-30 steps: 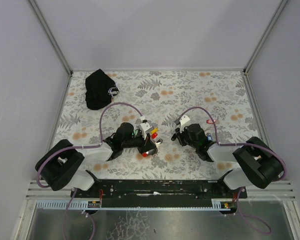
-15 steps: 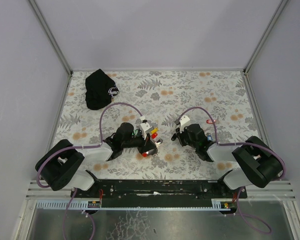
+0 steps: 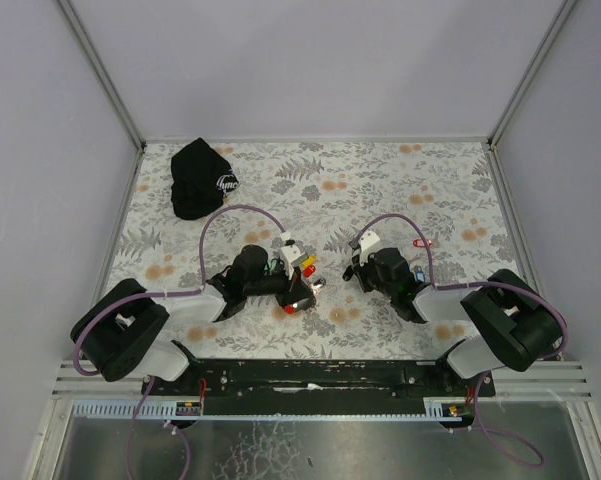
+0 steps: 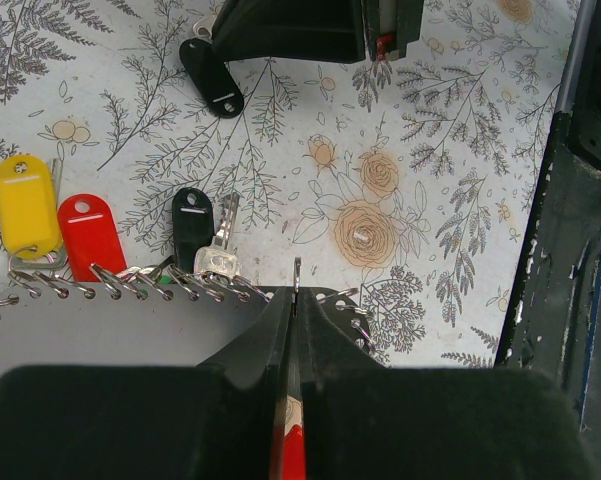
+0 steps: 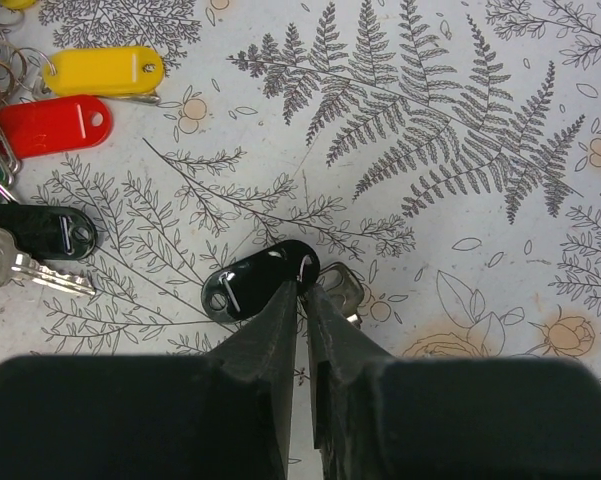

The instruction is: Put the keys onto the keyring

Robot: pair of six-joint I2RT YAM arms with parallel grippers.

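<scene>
The left gripper [image 4: 296, 300] is clamped on the keyring [image 4: 296, 268], whose thin wire pokes out at the fingertips beside the tagged keys [image 4: 90, 235]. The right gripper [image 5: 305, 292], narrowed to a slit, straddles the loop of the black-tagged key [image 5: 255, 281] lying farther right, but I cannot tell whether it grips yet. A pinch on the loop's edge alone could let that key slip or swivel.

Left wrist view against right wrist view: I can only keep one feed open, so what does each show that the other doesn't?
Only left wrist: the left claw shut on the keyring. Only right wrist: the right claw's nearly closed tips at the loose black tag's end. Both: that tag, plus the yellow tag, red tag and second black tag.
</scene>
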